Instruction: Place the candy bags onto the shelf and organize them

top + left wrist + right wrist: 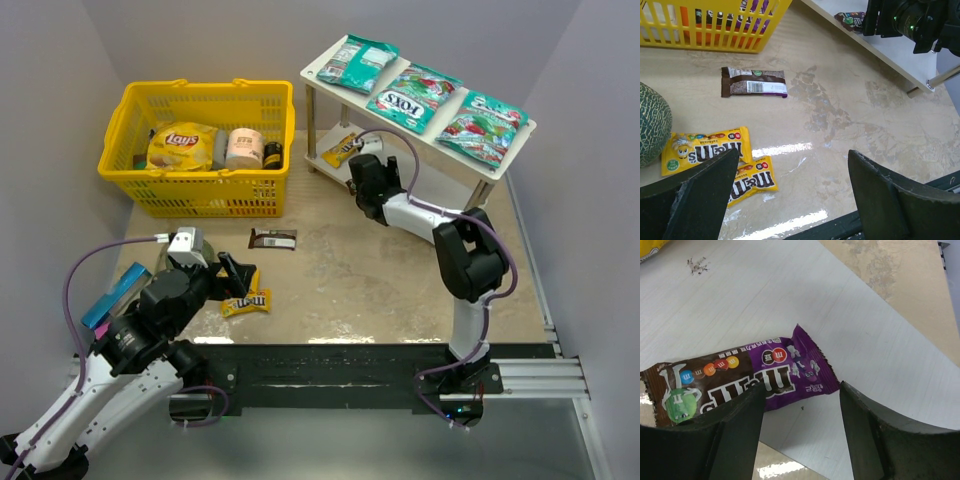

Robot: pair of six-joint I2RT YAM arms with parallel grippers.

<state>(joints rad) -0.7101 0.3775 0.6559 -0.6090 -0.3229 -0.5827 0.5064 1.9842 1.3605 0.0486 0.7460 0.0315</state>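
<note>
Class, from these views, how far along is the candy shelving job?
Done: three teal bags lie on the shelf's top board; a yellow packet on the lower board. In hand: the open right hand hangs over a purple-brown packet there. Remaining: two yellow packets and a brown packet on the table, near the open left hand.

From above, the right arm (385, 195) covers its fingers (725, 440) and the purple packet (790, 370) on the shelf's (318, 70) lower board. At the right wrist, a yellow packet (649, 246) is cut off far left. The left arm (150, 320) hides part of the blue packet (112, 295). Jars (243, 147) in the basket (200, 195) are too small to read.
</note>
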